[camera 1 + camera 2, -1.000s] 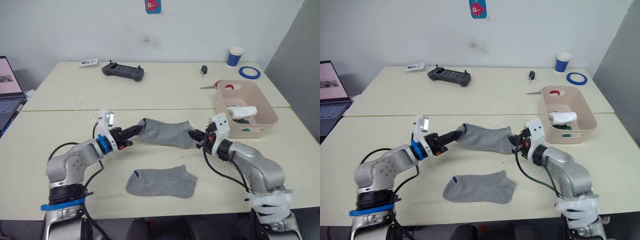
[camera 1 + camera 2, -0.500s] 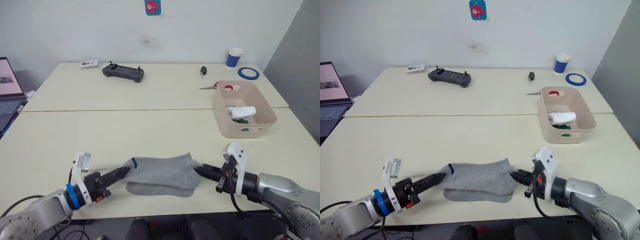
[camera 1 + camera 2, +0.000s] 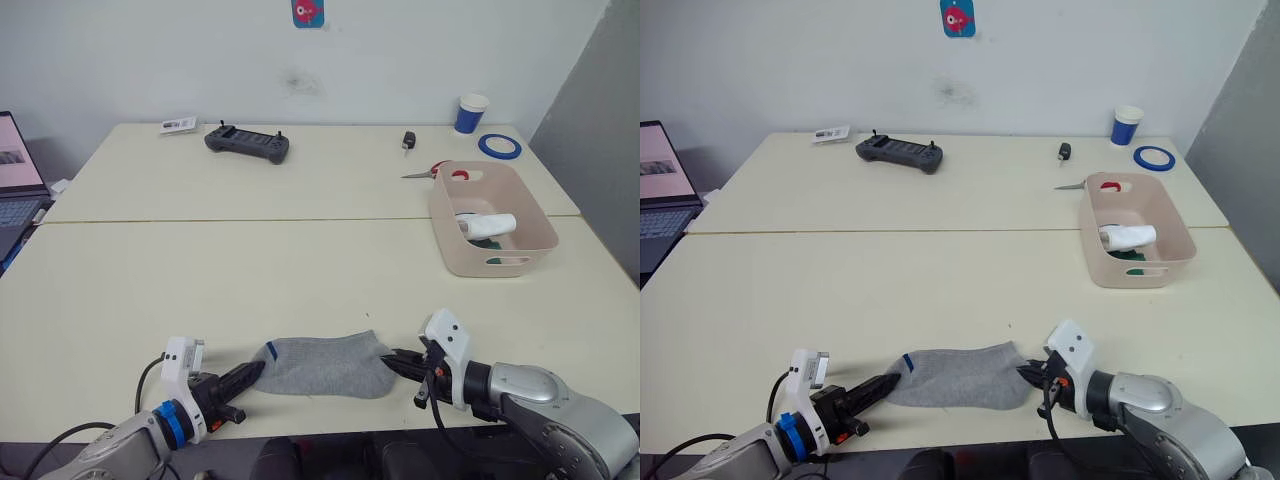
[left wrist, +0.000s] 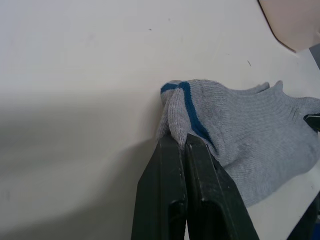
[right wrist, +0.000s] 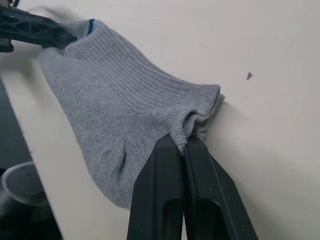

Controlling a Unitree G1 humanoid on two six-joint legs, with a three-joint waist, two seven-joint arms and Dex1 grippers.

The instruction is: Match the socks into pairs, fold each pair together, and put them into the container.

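A grey sock [image 3: 322,366] with a dark blue toe mark lies flat near the table's front edge; two layers of fabric show at its cuff end [image 5: 197,117]. My left gripper [image 4: 179,137] is shut on the toe end, low over the table. At the opposite end my right gripper [image 5: 182,141] is shut on the cuff, so the sock [image 3: 958,376] is stretched between the two. The pale pink container [image 3: 467,262] stands at the right, well beyond my right gripper [image 3: 391,361]. Inside it lie a rolled white sock [image 3: 486,224] and a bit of dark green sock [image 3: 489,241].
At the far side of the table are a black controller [image 3: 247,143], a card [image 3: 177,125], a small dark fob [image 3: 408,139], red-handled scissors [image 3: 440,171], a blue tape roll [image 3: 498,145] and a blue-white paper cup [image 3: 470,112]. A laptop [image 3: 15,180] sits at the left edge.
Both grippers brought the held grey sock from mid-table toward the front edge and lowered it onto the grey sock that lay there; both stay shut on its ends.
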